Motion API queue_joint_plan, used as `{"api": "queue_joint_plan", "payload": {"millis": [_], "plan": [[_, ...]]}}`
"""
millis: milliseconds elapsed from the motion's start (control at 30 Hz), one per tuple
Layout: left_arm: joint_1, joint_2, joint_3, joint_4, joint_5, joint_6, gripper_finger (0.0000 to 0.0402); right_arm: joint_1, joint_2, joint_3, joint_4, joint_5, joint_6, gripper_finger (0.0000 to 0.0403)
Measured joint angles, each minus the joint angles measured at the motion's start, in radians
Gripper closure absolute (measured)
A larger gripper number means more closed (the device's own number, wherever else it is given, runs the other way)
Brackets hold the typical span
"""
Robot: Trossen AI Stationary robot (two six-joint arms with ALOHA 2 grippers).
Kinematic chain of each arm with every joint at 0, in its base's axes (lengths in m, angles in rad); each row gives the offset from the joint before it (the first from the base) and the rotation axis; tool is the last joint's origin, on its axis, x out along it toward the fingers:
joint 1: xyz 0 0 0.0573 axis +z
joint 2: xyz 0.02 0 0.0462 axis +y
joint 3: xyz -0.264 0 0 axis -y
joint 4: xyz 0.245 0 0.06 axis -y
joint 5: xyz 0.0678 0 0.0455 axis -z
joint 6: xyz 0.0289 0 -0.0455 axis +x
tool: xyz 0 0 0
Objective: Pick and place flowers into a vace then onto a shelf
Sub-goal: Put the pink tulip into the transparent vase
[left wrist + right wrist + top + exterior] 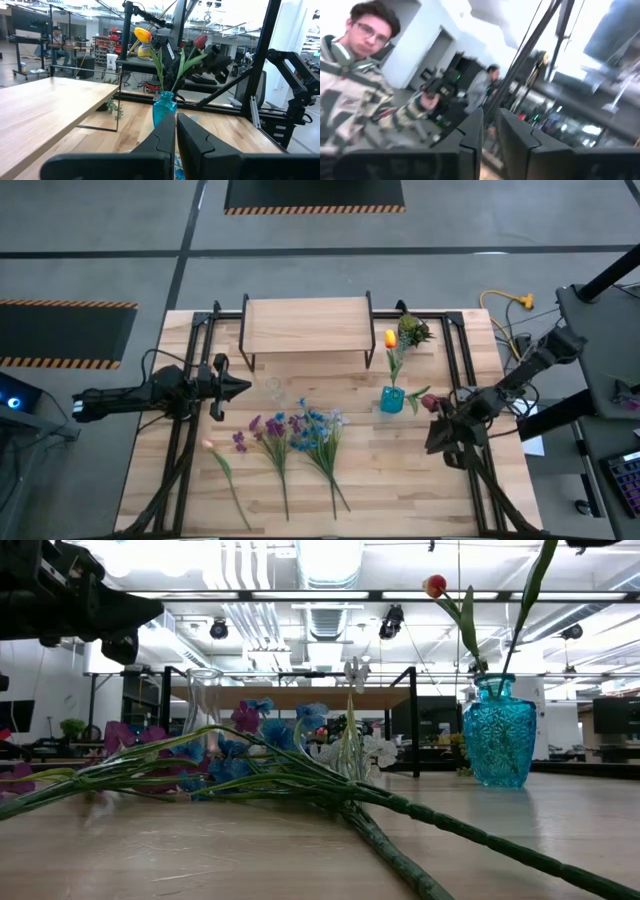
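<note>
We see the blue vase (pixel 391 400) standing on the tabletop (pixel 400 480), right of the middle and just near of the shelf (pixel 305 326), which sits at the far edge. An orange flower (pixel 390 338) and a dark red flower (pixel 428 402) stand in the vase, the orange bloom leaning toward the shelf and the red one leaning right.

The right tool (pixel 436 406) hangs just right of the vase, close beside the red bloom. In its own wrist view the two dark fingers (pixel 470 135) stand nearly together with only a thin gap, and nothing shows between them; that view points up into the room, where a person (pixel 360 85) stands.

The left tool (pixel 238 387) hovers over the left part of the tabletop, pointing right toward the vase, its fingers (pixel 161 137) pressed together and holding nothing.

The remaining flowers (pixel 295 435), purple, blue, white and one pink, lie flat in a loose row on the near middle of the tabletop, stems pointing toward the near edge. A clear glass vase (pixel 272 389) stands between them and the shelf. A short green sprig (pixel 412 330) rests by the shelf's right end.
</note>
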Motion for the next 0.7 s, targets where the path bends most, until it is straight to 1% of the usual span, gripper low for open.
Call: {"api": "queue_joint_plan", "payload": {"millis": [200,233,267,367,400,433,533,700], "plan": [[0.0,0.0,0.0,-0.001,0.001,0.0,0.0402,0.0,-0.036,0.0,0.119,0.002,-0.131,0.0377],[0.0,0.0,0.0,0.0,0.001,0.0,0.0402,0.0,-0.042,0.0,0.139,0.015,-0.148,0.0379],[0.0,0.0,0.0,0.0,0.001,0.0,0.0402,0.0,-0.051,0.0,0.165,0.047,-0.157,0.0382],[0.0,0.0,0.0,0.0,0.001,0.0,0.0402,-0.001,-0.07,0.0,0.204,0.197,-0.147,0.0389],[0.0,0.0,0.0,0.0,0.001,0.0,0.0402,-0.003,-0.076,0.0,0.185,0.224,-0.131,0.0391],[0.0,0.0,0.0,0.0,0.001,0.0,0.0402,-0.005,-0.082,0.001,0.15,0.225,-0.115,0.0393],[0.0,0.0,0.0,0.0,0.001,0.0,0.0402,-0.006,-0.1,0.0,-0.003,0.173,-0.046,0.0394],[0.0,0.0,0.0,0.002,0.001,0.001,0.0402,-0.02,-0.111,0.0,-0.167,0.159,0.18,0.0394]]}}
